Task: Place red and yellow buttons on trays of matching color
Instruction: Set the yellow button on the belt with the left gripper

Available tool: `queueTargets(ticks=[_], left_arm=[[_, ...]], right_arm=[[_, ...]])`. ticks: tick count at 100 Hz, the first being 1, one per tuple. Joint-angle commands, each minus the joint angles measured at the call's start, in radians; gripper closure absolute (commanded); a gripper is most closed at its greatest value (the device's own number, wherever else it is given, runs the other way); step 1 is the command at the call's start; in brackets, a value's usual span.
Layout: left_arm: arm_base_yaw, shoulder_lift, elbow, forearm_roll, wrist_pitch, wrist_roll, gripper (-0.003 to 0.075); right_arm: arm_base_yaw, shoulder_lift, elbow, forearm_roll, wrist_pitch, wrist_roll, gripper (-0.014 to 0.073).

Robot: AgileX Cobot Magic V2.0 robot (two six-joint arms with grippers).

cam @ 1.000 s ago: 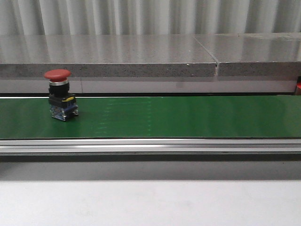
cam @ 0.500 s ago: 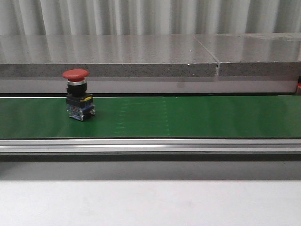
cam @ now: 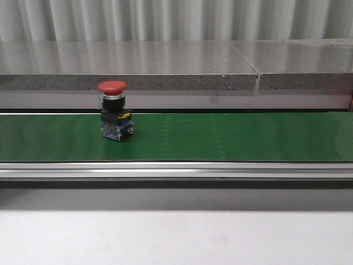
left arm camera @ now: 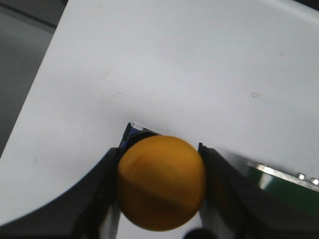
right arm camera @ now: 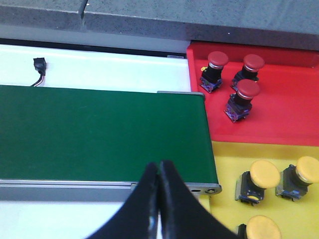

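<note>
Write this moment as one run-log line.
left pincer: shut on yellow button | right pincer: shut, empty | red button: upright on belt

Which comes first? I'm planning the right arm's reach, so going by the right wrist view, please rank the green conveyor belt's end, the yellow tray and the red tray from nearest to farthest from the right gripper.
1. Green conveyor belt end, directly beyond the shut right gripper.
2. Yellow tray, just beside the belt end, holding yellow buttons.
3. Red tray, beyond the yellow one, holding three red buttons.

A corrugated grey wall (cam: 165,19) runs along the far side. Below it lies a speckled grey stone ledge (cam: 127,66), with a seam right of centre. The near table (cam: 176,237) is plain white. Soft light gleams on the ledge.
</note>
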Motion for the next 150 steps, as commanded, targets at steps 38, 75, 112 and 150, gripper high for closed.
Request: queueTargets(ticks=[38,75,112,150], left_arm=[[-0.143,-0.311,0.209,-0.056,-0.007,0.047,0.074],[-0.259,-0.386,0.35,-0.079,-0.073,0.059,0.074],[-0.308,-0.38,0.459,-0.096,-0.179,0.059,0.0739],[-0.308,-0.31,0.463,-0.098,-0.168,0.059,0.0425]], right_arm=[[0.0,0.002,-0.023,-0.005,-0.071,-0.009,0.0662],[0.0,0.002,-0.023,-0.005,-0.071,-0.009,0.0662],[0.0,0.002,-0.023,-0.005,-0.071,-0.009,0.0662],[0.0,0.002,-0.023,-0.005,-0.071,-0.009,0.0662]])
